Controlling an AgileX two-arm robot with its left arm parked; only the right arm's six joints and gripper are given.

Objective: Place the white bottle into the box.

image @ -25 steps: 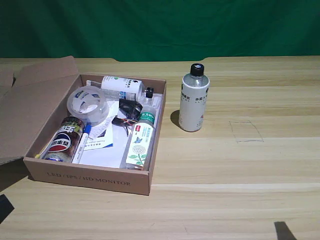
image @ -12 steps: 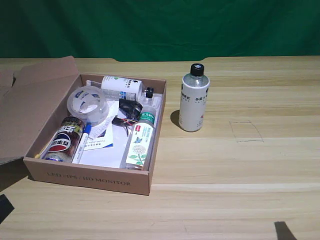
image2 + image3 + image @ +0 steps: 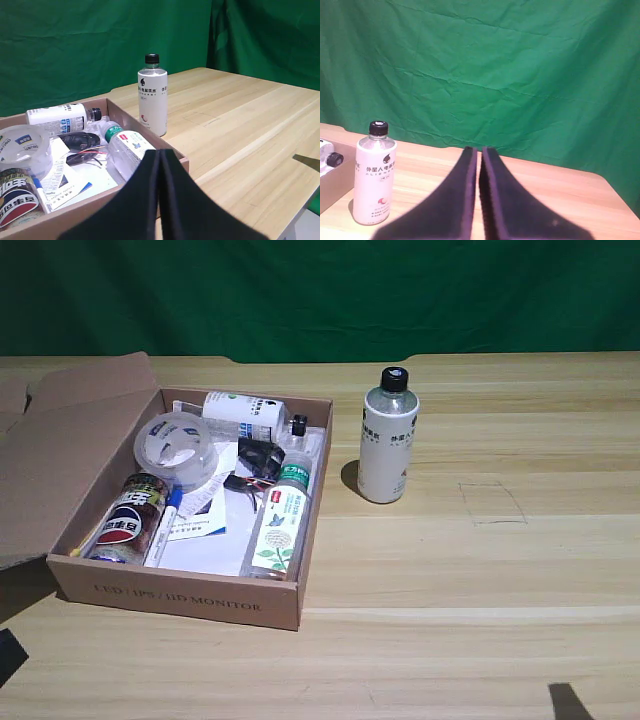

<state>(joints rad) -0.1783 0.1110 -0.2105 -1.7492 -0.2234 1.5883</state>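
Note:
The white bottle point(image 3: 388, 440) stands upright on the wooden table, black cap on, just off the right wall of the box point(image 3: 180, 595) in the exterior view. It also shows in the left wrist view point(image 3: 152, 100) and the right wrist view point(image 3: 375, 177). The brown cardboard box lies open, with its flap spread toward the exterior view's left. My right gripper point(image 3: 479, 150) is shut with nothing in it, and sits well back from the bottle. Only its dark tip point(image 3: 568, 702) shows at the exterior view's lower right.
Inside the box lie a similar white bottle point(image 3: 240, 412), a tape roll point(image 3: 176, 448), a clear green-capped bottle point(image 3: 280, 525), a cola can point(image 3: 128, 520), papers and a black cable. A pencilled square point(image 3: 492, 503) marks the table beside the bottle. The parked left gripper point(image 3: 160, 200) hovers by the box.

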